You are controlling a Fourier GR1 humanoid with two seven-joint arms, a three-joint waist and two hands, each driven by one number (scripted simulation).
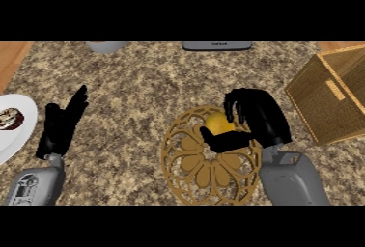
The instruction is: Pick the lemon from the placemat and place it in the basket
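Observation:
A yellow lemon (218,123) lies on the upper part of a round golden openwork placemat (200,166) in the middle of the counter. My right hand (258,117) is curled round the lemon, fingers over its top and right side, thumb below it, so only part of the fruit shows. A wicker basket (335,96) stands at the right edge, tilted, its open inside facing up and right. My left hand (63,123) rests open at the left, fingers straight and pointing up, away from the placemat.
A white plate (20,108) holding some dark food sits at the far left edge. A grey object (107,46) and a dark flat appliance (217,46) stand along the far edge. Speckled counter lies between placemat and basket.

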